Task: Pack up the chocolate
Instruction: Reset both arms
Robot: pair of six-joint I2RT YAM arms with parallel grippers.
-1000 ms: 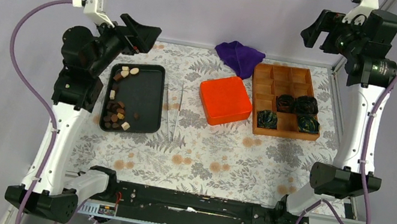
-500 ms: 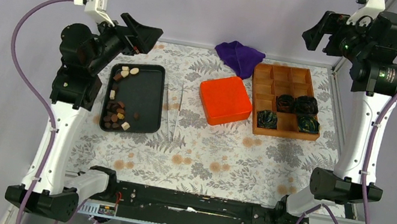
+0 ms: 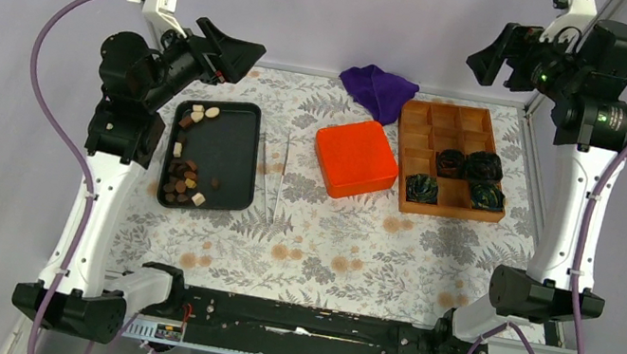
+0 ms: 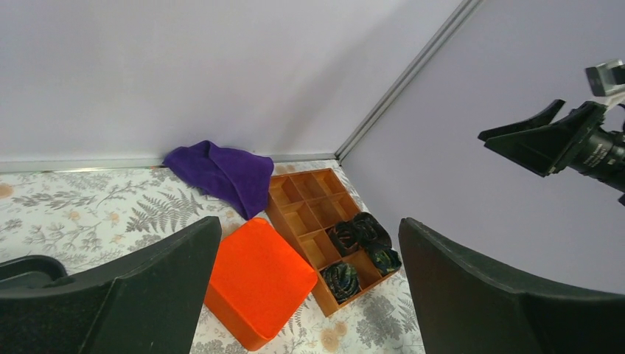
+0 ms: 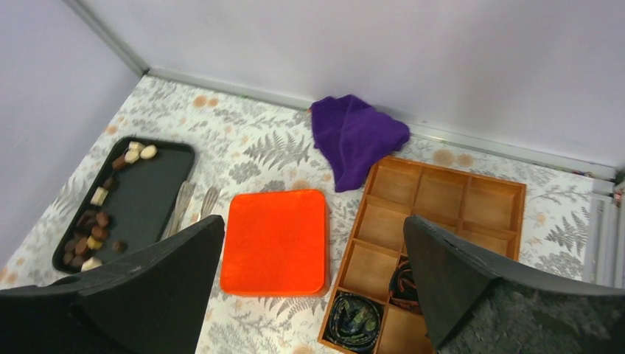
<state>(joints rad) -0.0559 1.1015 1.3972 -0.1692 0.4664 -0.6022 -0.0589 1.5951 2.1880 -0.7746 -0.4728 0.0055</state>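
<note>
Far left: left gripper [image 3: 236, 53] raised over the black tray's [image 3: 239, 140] far end, fingers spread apart, empty. Chocolate [image 3: 182, 182] lying in that tray, mostly along its left side. Then tweezers [image 3: 276, 176], orange box [image 3: 354, 157], wooden divided box [image 3: 464, 125]. Far right: right gripper [image 3: 492, 55] up high, fingers apart, empty.

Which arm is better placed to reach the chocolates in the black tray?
Left, likely: the left tool, open, hangs by the black tray's far corner, near the chocolates. The right tool is raised beyond the wooden box.
</note>
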